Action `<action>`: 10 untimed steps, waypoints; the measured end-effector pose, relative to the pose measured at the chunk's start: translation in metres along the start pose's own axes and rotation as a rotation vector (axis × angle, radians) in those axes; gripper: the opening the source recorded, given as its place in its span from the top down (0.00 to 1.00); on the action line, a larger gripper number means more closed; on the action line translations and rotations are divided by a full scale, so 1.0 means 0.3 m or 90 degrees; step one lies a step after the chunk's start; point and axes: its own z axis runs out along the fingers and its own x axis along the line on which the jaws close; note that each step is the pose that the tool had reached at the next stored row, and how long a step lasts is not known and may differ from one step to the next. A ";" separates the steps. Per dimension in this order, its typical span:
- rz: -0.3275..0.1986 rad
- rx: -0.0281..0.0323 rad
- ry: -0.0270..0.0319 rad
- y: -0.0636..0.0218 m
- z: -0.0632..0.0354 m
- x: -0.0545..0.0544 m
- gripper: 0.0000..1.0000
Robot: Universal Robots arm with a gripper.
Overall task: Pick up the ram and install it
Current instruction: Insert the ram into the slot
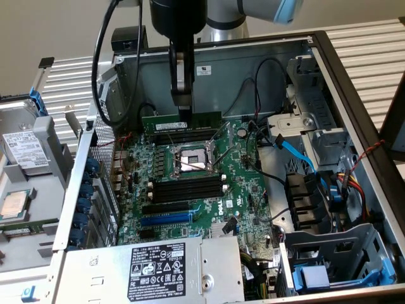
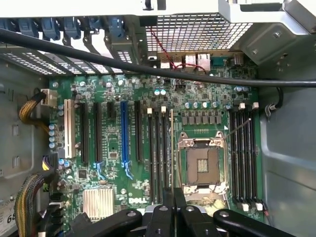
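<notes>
The ram [image 1: 204, 118] is a narrow green stick held level above the motherboard [image 1: 243, 190] inside the open computer case. My gripper [image 1: 181, 111] comes down from above and is shut on the stick near its middle. In the wrist view the ram [image 2: 171, 148] appears edge-on as a thin line running out from my gripper [image 2: 173, 200]. There it lies along the gap between one bank of black slots [image 2: 158, 153] and the CPU socket [image 2: 202, 165]. A second bank of slots [image 2: 244, 158] sits on the socket's other side. I cannot tell how high the stick is above the board.
A thick black cable [image 2: 163, 71] crosses over the board. The power supply with a black label [image 1: 158, 263] fills the case's near side. Blue cables [image 1: 297, 155] and a metal drive cage [image 1: 342, 253] stand at the exterior view's right. Case walls [image 1: 253, 69] surround the board.
</notes>
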 end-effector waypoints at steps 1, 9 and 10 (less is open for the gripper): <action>0.001 0.0001 -0.0001 0.001 0.006 0.002 0.88; 0.009 0.0002 -0.0004 0.003 0.055 0.020 0.88; 0.010 0.0001 -0.0004 0.004 0.060 0.022 0.88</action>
